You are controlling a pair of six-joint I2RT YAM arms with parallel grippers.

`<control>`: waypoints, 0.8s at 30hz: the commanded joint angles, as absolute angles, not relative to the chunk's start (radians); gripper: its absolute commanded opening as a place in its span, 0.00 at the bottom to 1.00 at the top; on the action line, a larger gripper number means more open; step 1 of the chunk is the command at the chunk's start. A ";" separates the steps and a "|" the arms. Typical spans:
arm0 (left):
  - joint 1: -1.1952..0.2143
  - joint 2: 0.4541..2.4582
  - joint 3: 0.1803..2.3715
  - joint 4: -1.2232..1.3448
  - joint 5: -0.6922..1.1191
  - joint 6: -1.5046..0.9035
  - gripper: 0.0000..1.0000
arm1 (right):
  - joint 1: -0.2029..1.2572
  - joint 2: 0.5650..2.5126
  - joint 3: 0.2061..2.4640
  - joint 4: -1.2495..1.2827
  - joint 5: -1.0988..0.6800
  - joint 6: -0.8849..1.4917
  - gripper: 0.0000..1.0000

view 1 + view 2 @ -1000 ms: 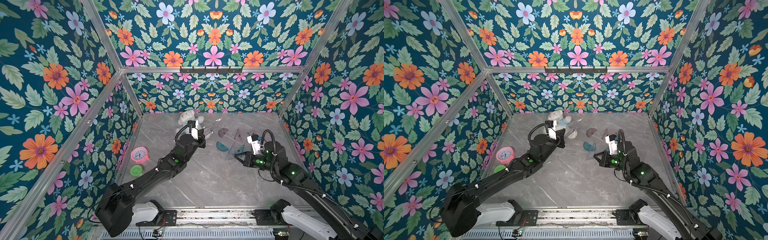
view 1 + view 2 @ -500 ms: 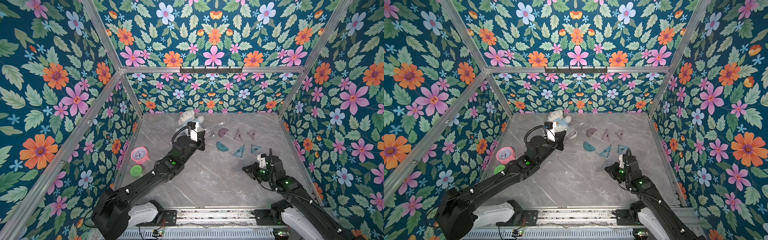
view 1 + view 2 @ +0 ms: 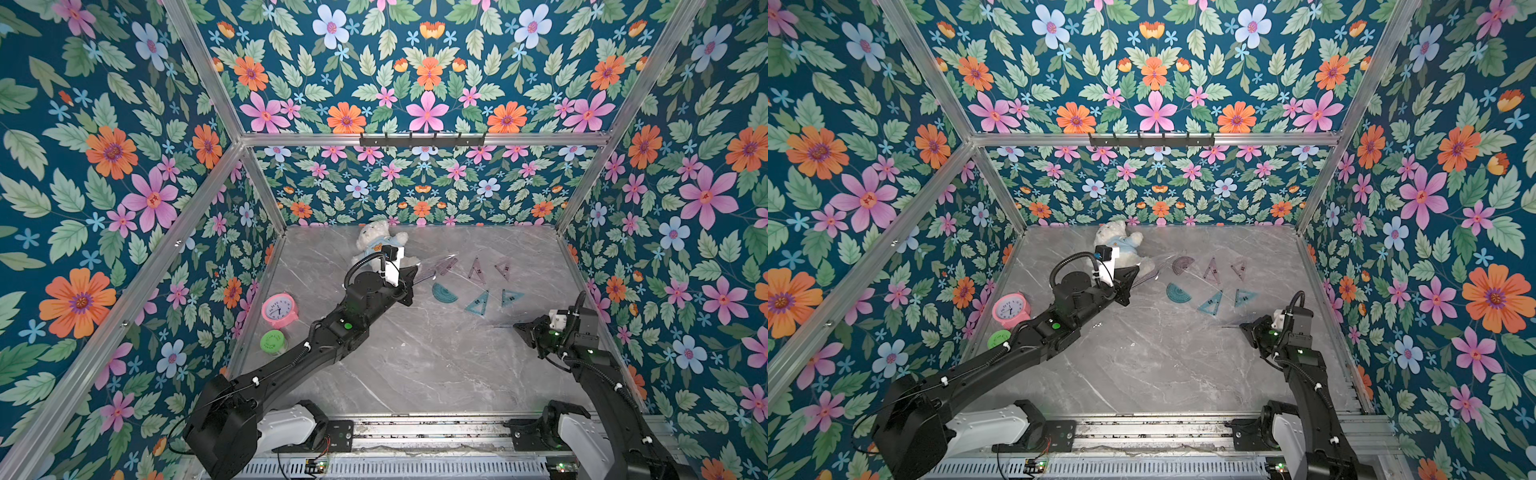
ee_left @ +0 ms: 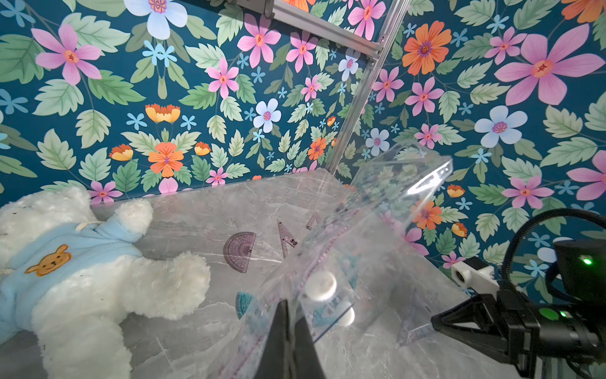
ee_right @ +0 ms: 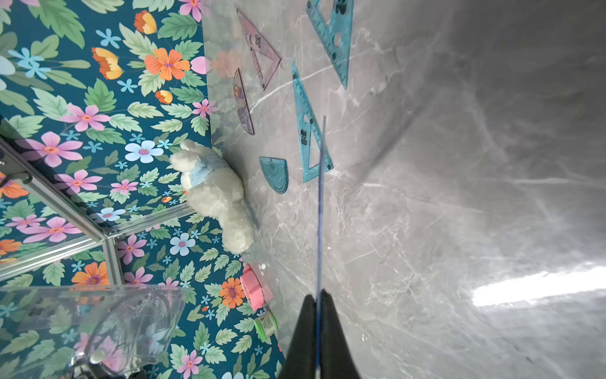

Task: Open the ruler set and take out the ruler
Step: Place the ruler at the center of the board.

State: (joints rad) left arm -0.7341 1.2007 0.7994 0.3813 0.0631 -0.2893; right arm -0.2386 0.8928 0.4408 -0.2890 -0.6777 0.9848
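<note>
Placement of the blue ruler (image 5: 320,203) is judged the step in hand: it is clamped edge-on in the closed right end effector (image 5: 317,297) over the worktop (image 5: 459,147), while the clear pouch (image 4: 377,229) is pinched by the closed left end effector (image 4: 288,305). It should be turned flat and lowered before release.

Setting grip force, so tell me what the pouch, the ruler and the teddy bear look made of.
The pouch: thin clear plastic film, glossy; the wallpaper shows through and it creases. The ruler: likely rigid translucent blue plastic; seen edge-on, it juts out straight unsupported. The teddy bear: white plush fabric, matte and fuzzy, with a pale blue fleecy top.
</note>
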 commanded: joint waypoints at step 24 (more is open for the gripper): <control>-0.733 1.247 0.856 0.314 0.164 -0.257 0.00 | -0.408 1.279 0.574 -0.243 -0.726 0.764 0.02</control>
